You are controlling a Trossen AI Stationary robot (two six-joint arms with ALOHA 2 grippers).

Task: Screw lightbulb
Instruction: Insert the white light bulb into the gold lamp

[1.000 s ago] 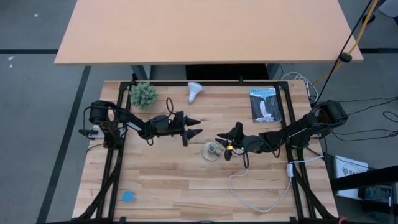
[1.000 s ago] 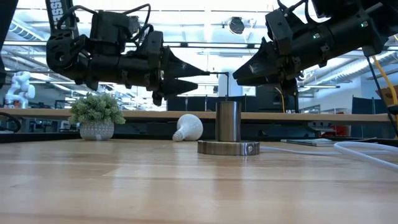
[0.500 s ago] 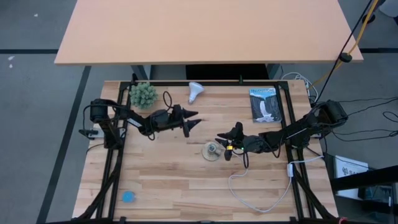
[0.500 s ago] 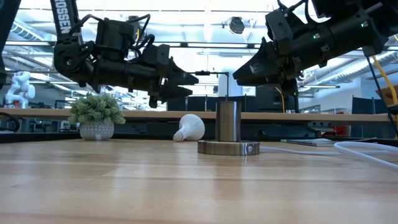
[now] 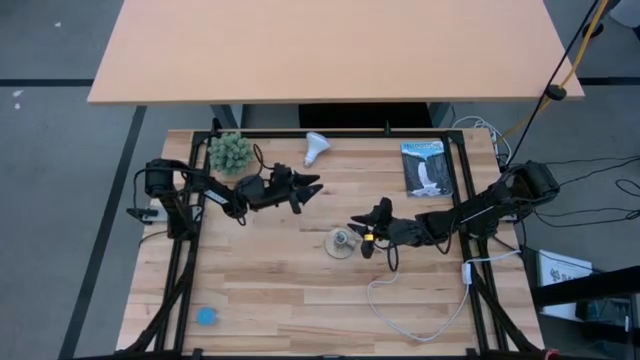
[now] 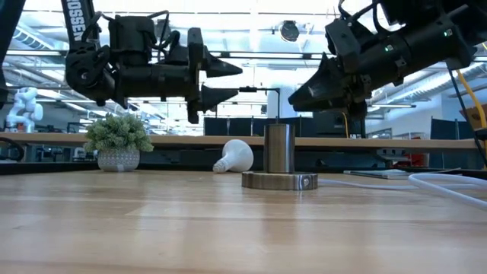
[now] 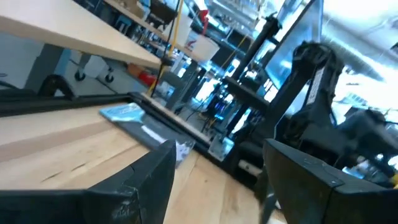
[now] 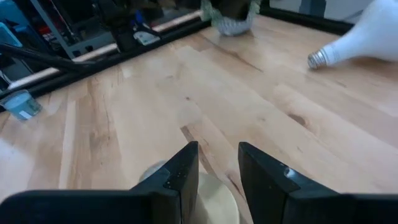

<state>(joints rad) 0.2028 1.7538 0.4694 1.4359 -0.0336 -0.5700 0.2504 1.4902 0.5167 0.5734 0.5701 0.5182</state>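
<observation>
Bulb [image 5: 314, 147] lies on its side on table [image 5: 280, 290]. Left pincer [image 5: 311, 187] held above, open, empty. Right pincer [image 5: 354, 222] above socket [image 5: 341, 243] — slightly parted, apparently empty.

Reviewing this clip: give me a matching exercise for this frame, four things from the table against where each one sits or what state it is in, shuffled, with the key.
Things:
1. lightbulb
2. left gripper
3. socket base
4. potted plant

Places or states:
A. standing at the table's middle, white cord attached, right gripper just above it
B. lying on its side near the far edge
C. standing at the far left corner
D. open, in the air, between plant and bulb

Pairs: 1-B, 2-D, 3-A, 4-C
</observation>
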